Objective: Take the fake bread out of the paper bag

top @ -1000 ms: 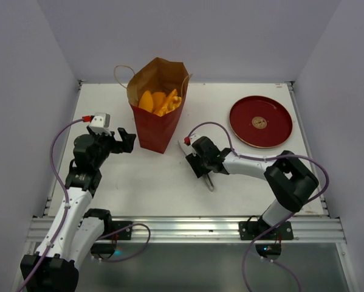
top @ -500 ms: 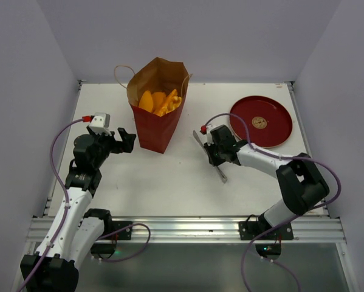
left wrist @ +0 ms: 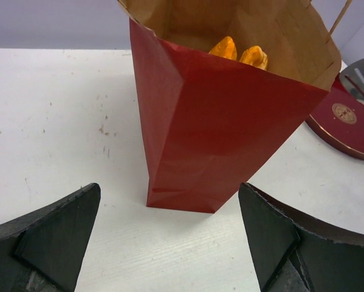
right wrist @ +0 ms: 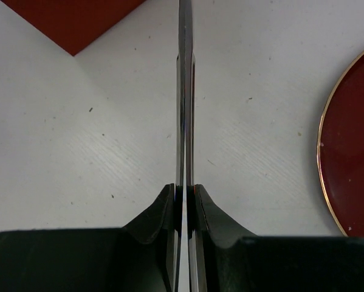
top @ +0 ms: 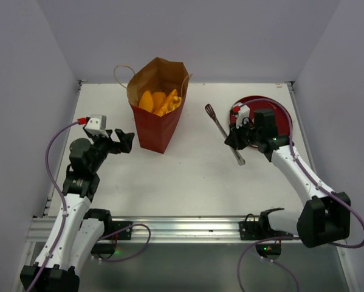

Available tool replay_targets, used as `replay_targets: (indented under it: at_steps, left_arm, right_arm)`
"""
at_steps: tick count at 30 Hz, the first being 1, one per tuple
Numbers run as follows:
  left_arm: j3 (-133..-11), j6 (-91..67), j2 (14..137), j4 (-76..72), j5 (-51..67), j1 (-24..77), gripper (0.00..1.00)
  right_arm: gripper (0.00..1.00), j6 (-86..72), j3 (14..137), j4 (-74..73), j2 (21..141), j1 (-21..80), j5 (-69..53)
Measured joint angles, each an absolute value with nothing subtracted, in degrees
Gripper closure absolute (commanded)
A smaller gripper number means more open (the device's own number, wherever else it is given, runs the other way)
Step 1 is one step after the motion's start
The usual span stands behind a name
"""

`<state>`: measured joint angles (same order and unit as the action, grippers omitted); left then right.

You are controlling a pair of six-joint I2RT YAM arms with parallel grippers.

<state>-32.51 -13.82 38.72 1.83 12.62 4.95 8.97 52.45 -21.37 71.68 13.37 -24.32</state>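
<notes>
The red paper bag [top: 154,126] stands upright at the back centre, open at the top. Glossy orange fake bread [top: 159,100] shows inside it; the left wrist view shows two pieces of bread [left wrist: 239,52] above the bag's [left wrist: 218,128] rim. My left gripper [top: 126,140] is open and empty just left of the bag, and in its own view that gripper [left wrist: 169,190] faces the bag's base. My right gripper [top: 235,139] is shut on thin metal tongs [top: 221,129], their two blades [right wrist: 185,91] pressed together between the jaws of the gripper [right wrist: 185,190].
A round dark-red plate [top: 285,121] lies at the back right, partly under my right arm, and shows as a plate [right wrist: 352,140] at the right edge of the right wrist view. The tongs' slotted head [top: 209,110] points toward the back wall. White walls close the table sides.
My right arm has swung right and back from mid-table to the plate's edge, its jaws closing on the tongs and carrying them along. The left arm has barely shifted.
</notes>
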Motion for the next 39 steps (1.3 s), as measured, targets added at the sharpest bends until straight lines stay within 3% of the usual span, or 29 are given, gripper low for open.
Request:
replay_targets:
  at_steps: [6,14,17,30,39]
  left_arm:
    - [-32.67,-14.61,37.74,2.17,13.23,4.95,0.00]
    - [-38.65,-18.26,37.15,5.48,13.41,4.95,0.00]
    - [-41.71,-19.51,38.44,5.72,13.54,4.95,0.00]
    - [-52.58,-20.43,55.96,7.51,15.66,4.95,0.03]
    - [-69.43,-15.99,70.50,14.48,15.00,4.95,0.03]
  right_arm:
    - [0.78,9.28,53.52,-22.15,69.17,10.07,-30.00]
    - [0.57,8.99,53.67,-23.00,68.97,7.31,-33.54]
    - [0.55,8.99,53.69,-23.00,68.71,6.81,-34.33]
    - [0.59,8.67,53.69,-23.16,66.83,3.66,-38.09]
    - [0.60,8.73,53.67,-23.18,64.38,3.20,-40.53]
